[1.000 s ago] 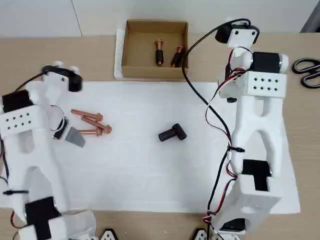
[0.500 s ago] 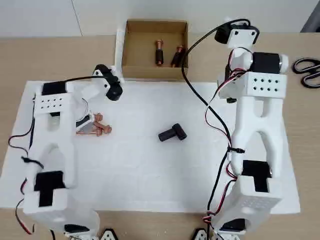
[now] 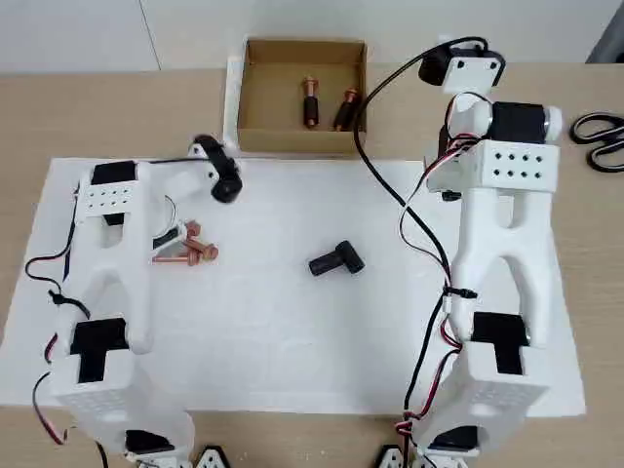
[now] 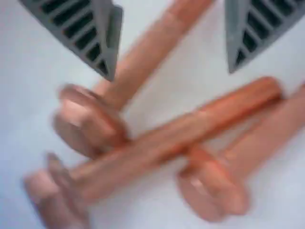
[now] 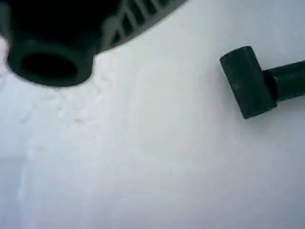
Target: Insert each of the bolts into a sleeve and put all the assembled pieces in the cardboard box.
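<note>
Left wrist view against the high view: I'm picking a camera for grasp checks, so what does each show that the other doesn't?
Left wrist adds: the end effector open, its tips either side of one bolt. High adds: box with two assembled pieces, sleeves, scissors. Shared: three bolts on the white mat.

Wooden table (image 3: 117, 107): white mat (image 3: 292, 331) across middle, cardboard box (image 3: 255, 97) at far edge, scissors (image 3: 600, 136) far right. On mat: three copper bolts (image 3: 203, 253) left, two black sleeves (image 3: 336, 259) centre.
</note>
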### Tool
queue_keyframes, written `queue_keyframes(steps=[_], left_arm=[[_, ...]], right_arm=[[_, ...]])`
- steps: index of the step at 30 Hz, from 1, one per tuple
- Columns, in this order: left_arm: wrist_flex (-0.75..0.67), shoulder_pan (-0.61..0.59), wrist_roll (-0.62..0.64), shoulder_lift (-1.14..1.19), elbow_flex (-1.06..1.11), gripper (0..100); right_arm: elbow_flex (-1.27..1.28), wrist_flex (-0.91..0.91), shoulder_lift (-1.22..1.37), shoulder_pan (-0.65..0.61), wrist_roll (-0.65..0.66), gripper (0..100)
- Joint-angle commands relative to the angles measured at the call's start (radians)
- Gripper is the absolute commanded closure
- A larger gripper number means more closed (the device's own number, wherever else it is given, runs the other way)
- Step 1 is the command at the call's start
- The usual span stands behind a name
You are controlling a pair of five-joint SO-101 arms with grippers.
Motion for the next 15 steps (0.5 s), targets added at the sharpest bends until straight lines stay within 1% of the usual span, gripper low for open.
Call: queue_keyframes(steps=[1,15], left_arm=[[0.031,0.008,-0.031,-0.025,-0.041,86],[0.015,0.038,-0.031,0.123,-0.039,86]], right_arm=[[-0.003,0.007,-0.064,0.005,0.003,99.5],[-0.003,0.005,-0.062,0.005,0.002,99.5]])
